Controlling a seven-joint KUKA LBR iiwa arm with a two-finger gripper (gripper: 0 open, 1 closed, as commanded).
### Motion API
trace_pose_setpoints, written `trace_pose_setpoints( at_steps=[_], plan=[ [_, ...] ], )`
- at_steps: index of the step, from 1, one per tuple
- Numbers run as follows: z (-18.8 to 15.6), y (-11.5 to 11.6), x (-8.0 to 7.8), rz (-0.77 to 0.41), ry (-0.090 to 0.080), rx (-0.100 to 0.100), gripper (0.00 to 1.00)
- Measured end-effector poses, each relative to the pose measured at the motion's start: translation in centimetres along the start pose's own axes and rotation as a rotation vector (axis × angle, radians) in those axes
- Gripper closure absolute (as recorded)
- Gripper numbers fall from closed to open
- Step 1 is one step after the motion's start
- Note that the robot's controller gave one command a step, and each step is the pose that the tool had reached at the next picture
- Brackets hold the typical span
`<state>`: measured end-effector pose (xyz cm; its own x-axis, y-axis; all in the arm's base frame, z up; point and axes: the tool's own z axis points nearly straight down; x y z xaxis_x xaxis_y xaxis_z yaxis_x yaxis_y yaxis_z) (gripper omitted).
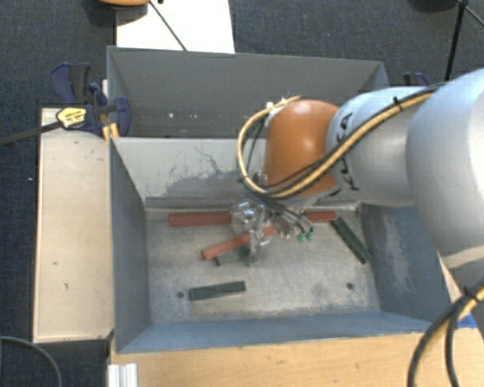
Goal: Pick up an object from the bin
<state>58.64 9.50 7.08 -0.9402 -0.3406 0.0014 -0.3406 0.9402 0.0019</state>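
One grey bin takes the arm from its right side, the pincer hanging low at the bin's middle over a short reddish stick, apparently to grip it, though wide or narrow I cannot tell.

Red-brown flat stick, lying slanted, mid bin floor.

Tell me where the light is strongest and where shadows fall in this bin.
Camera view: brightest on the robot's pale arm; in the grey metal bin the back wall is brighter than the left; its right side beneath the arm looks shaded; no glare on the reddish-brown flat stick by the pincer.
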Motion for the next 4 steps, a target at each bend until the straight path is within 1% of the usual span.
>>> trace_pose_setpoints(
  at_steps=[1, 2, 3, 4],
  plan=[
    [0.0, 0.0, 0.0, -0.001, 0.000, 0.000, 1.00],
    [-9.6, -0.8, 0.2, 0.029, -0.004, 0.002, 1.00],
    [-9.6, -0.8, 0.2, 0.028, -0.004, 0.002, 1.00],
    [-19.6, -0.2, 0.8, 0.026, -0.003, 0.002, 1.00]
  ],
)
